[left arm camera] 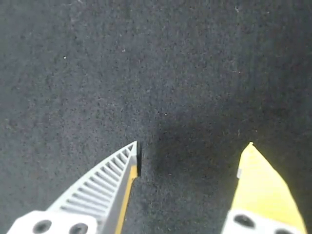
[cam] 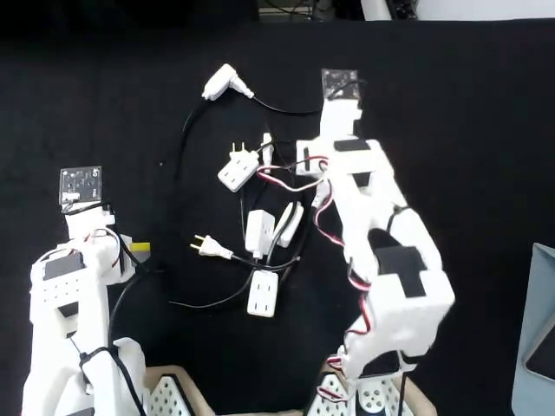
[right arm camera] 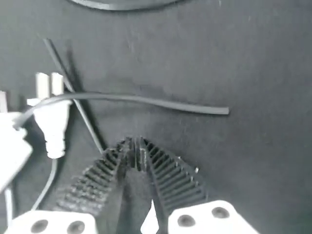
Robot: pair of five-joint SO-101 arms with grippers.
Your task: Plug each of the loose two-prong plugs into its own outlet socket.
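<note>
High view, count: two white arms, left arm and right arm; four plugs; three sockets; several black cords.
Plugs: top plug, angled, prongs not clear; mid plug, blocky, two prongs showing; slim plug, just right of the mid plug; low plug, small, two brass-coloured prongs. All lie loose on the table.
Sockets: near socket, a flat rectangle with slots showing; socket pair, side by side between mid plug and near socket, faces unclear.
Materials: hard white plastic shells; thin round cords in loops; table covered in matte black, fuzzy cloth.
Left end effector: jaws spread wide over bare cloth, one finger ribbed, the other yellow, gripping nothing.
Right end effector: ribbed fingers pressed together, empty; a pronged plug lies just beside, apart; one of the cords crosses ahead.
Room: things bunch mid-table; wide bare cloth on both sides; a grey object at the right edge.
</note>
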